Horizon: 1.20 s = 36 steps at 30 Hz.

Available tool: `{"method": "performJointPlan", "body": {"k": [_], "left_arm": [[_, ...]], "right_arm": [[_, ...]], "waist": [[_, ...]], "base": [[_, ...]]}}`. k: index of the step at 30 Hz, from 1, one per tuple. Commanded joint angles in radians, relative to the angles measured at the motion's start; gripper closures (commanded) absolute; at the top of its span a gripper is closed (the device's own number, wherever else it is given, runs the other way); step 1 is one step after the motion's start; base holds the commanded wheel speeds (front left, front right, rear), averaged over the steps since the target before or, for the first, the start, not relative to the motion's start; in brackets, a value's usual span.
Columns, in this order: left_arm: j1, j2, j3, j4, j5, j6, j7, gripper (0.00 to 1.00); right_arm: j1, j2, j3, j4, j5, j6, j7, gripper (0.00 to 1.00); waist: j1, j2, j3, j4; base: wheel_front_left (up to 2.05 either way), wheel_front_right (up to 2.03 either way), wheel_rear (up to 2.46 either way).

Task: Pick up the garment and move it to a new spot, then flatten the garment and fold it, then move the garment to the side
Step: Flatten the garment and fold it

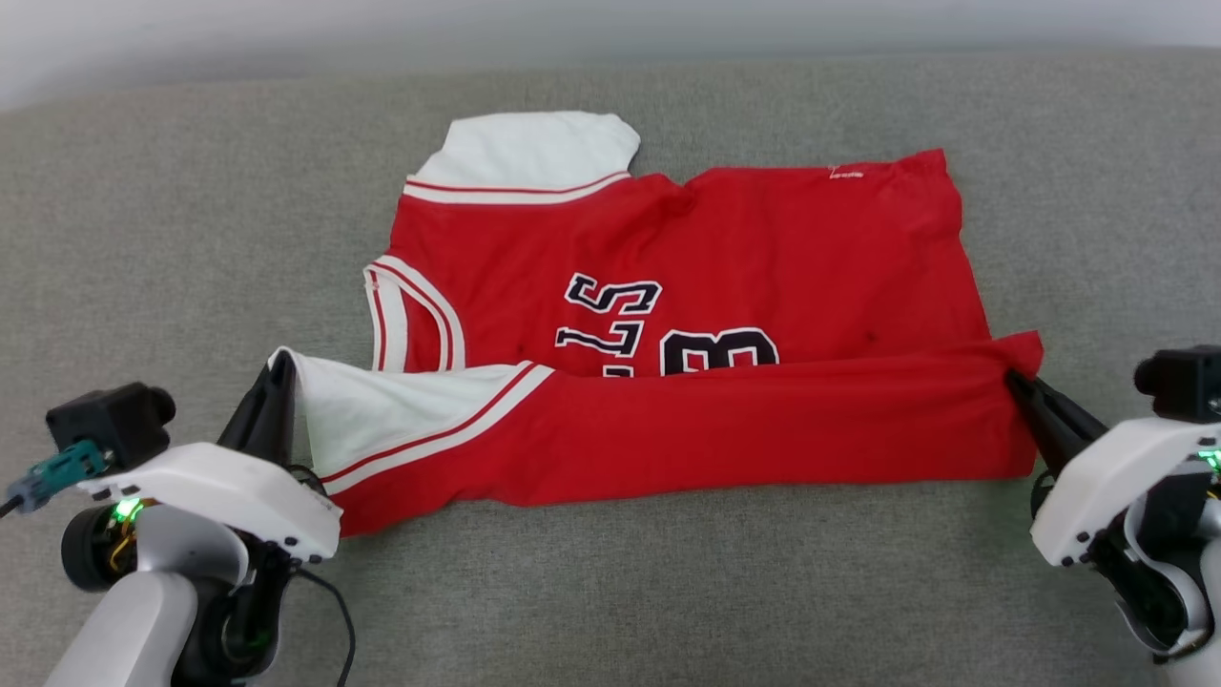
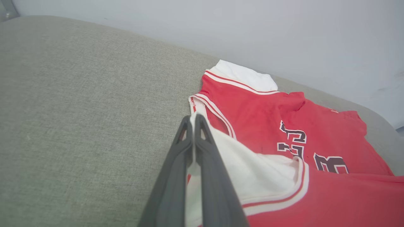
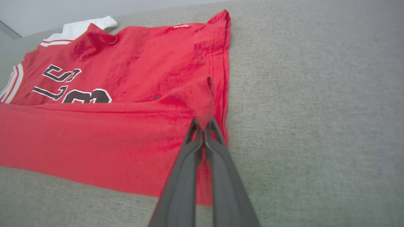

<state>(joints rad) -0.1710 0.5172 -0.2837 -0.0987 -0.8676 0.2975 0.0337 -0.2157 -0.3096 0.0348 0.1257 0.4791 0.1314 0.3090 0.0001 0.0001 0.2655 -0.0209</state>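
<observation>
The garment (image 1: 687, 286), a red jersey with white sleeves and black numbers, lies spread on the grey surface with its near long edge folded over toward the middle. My left gripper (image 1: 279, 367) is shut on the white sleeve at the fold's left end; in the left wrist view the left gripper (image 2: 193, 118) pinches the white cloth of the garment (image 2: 284, 126). My right gripper (image 1: 1013, 380) is shut on the red hem corner at the fold's right end. In the right wrist view the right gripper (image 3: 203, 123) pinches that lifted corner of the garment (image 3: 126, 78).
The grey fabric surface (image 1: 191, 239) stretches to both sides and in front of the jersey. A pale wall (image 1: 610, 29) runs behind its far edge.
</observation>
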Motion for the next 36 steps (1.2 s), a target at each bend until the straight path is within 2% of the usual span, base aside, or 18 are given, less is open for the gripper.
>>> {"method": "performJointPlan", "body": {"k": [1, 9, 10, 11, 12, 13, 17, 18, 23, 30, 36], "left_arm": [[-0.029, -0.008, -0.004, 0.022, 0.001, -0.013, 0.0, 1.0], [-0.119, -0.062, -0.056, 0.202, -0.027, -0.087, 0.02, 1.0], [-0.126, -0.068, -0.061, 0.226, -0.033, -0.097, 0.027, 0.96], [-0.136, -0.075, -0.063, 0.244, -0.04, -0.108, 0.025, 0.67], [-0.145, -0.079, -0.065, 0.264, -0.043, -0.115, 0.023, 0.41], [-0.148, -0.085, -0.067, 0.287, -0.053, -0.123, 0.031, 0.0], [-0.163, -0.086, -0.07, 0.342, -0.073, -0.154, 0.045, 0.0], [-0.161, -0.069, -0.06, 0.359, -0.076, -0.163, 0.043, 0.0], [-0.145, -0.018, -0.044, 0.338, -0.08, -0.156, 0.073, 0.0], [-0.158, 0.079, -0.038, 0.263, -0.074, -0.125, 0.175, 0.0], [-0.138, 0.173, -0.105, 0.205, -0.098, -0.137, 0.397, 0.0]], "right_arm": [[-0.028, -0.001, 0.011, 0.025, -0.011, -0.001, 0.0, 1.0], [-0.128, 0.0, 0.093, 0.191, -0.026, -0.001, -0.068, 1.0], [-0.141, 0.002, 0.102, 0.213, -0.026, -0.001, -0.081, 0.8], [-0.147, 0.007, 0.113, 0.232, -0.02, -0.001, -0.091, 0.53], [-0.149, 0.01, 0.124, 0.251, -0.013, -0.001, -0.1, 0.0], [-0.152, 0.008, 0.132, 0.265, -0.008, -0.001, -0.113, 0.0], [-0.148, -0.016, 0.156, 0.274, 0.013, -0.001, -0.194, 0.0], [-0.12, -0.032, 0.15, 0.238, 0.006, -0.001, -0.276, 0.0], [-0.059, -0.032, 0.111, 0.145, -0.033, -0.001, -0.35, 0.0], [0.056, 0.011, 0.017, -0.02, -0.134, -0.001, -0.341, 0.0], [0.143, 0.065, -0.031, -0.155, -0.182, -0.001, -0.28, 0.0]], "waist": [[-0.0001, -0.0001, 0.028, -0.003], [-0.0001, -0.0001, 0.074, -0.004], [-0.0001, -0.0001, 0.075, -0.005], [-0.0001, -0.0001, 0.073, -0.006], [-0.0001, -0.0001, 0.07, -0.007], [-0.0001, -0.0001, 0.064, -0.008], [-0.0001, -0.0001, 0.025, -0.01], [-0.0001, -0.0001, -0.019, -0.014], [-0.0001, -0.0001, -0.095, -0.031], [-0.0001, -0.0001, -0.16, -0.062], [-0.0001, -0.0001, -0.168, -0.099]], "base": [[0.0, 0.0, 0.0], [0.0, 0.0, 0.0], [0.0, 0.0, 0.0], [0.0, 0.0, 0.0], [0.0, 0.0, 0.0], [0.0, 0.0, 0.0], [0.0, 0.0, 0.0], [0.0, 0.0, 0.0], [0.0, 0.0, 0.0], [0.0, 0.0, 0.0], [0.0, 0.0, 0.0]]}}
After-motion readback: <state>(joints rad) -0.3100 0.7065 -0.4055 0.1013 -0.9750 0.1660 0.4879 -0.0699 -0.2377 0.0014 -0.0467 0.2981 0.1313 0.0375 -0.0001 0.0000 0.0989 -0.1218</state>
